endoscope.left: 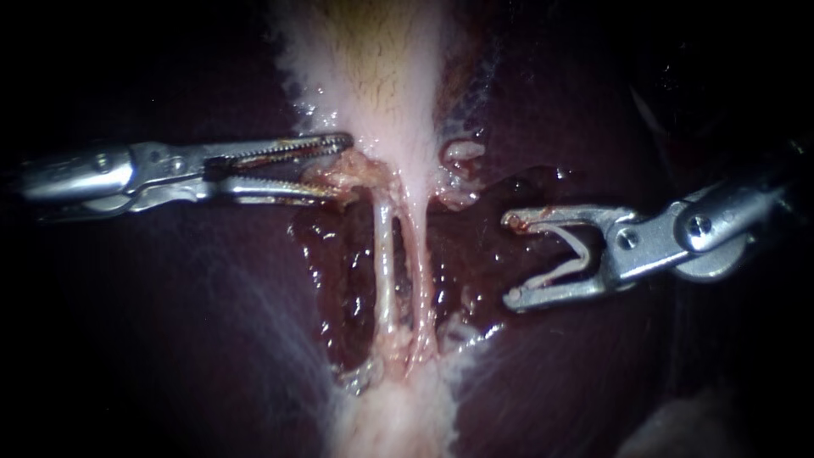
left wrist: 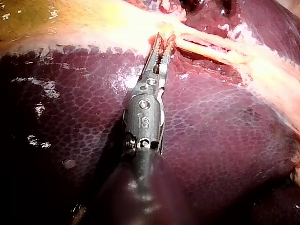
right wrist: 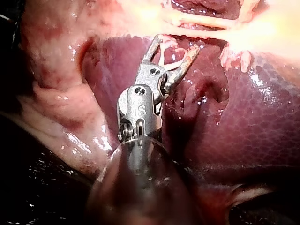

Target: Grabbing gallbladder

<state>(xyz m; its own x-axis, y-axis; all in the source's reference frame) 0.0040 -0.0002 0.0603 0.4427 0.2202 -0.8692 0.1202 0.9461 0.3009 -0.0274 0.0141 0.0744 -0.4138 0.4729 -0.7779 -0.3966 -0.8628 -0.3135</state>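
Note:
The gallbladder (endoscope.left: 373, 76) is a pale, yellow-tinged sac that narrows downward between dark liver lobes. Two thin pale tubes (endoscope.left: 384, 254) run side by side from its neck across a raw red bed. My left instrument (endoscope.left: 341, 167) comes in level, its toothed jaws a little apart, with a lump of pale tissue at the gallbladder's neck lying between the tips. In the left wrist view the left instrument (left wrist: 165, 42) points into that same pale edge beside the gallbladder (left wrist: 84, 18). My right instrument (endoscope.left: 510, 259) hangs wide open to the right of the tubes, touching nothing; a pale V-shaped strip lines its jaws.
Dark purple liver (endoscope.left: 212, 322) surrounds the field on both sides. The dissected bed (endoscope.left: 339, 254) is wet and red. In the right wrist view the right instrument (right wrist: 176, 44) hovers over the liver (right wrist: 253, 117), with a pink fold of tissue (right wrist: 51, 98) beside its shaft.

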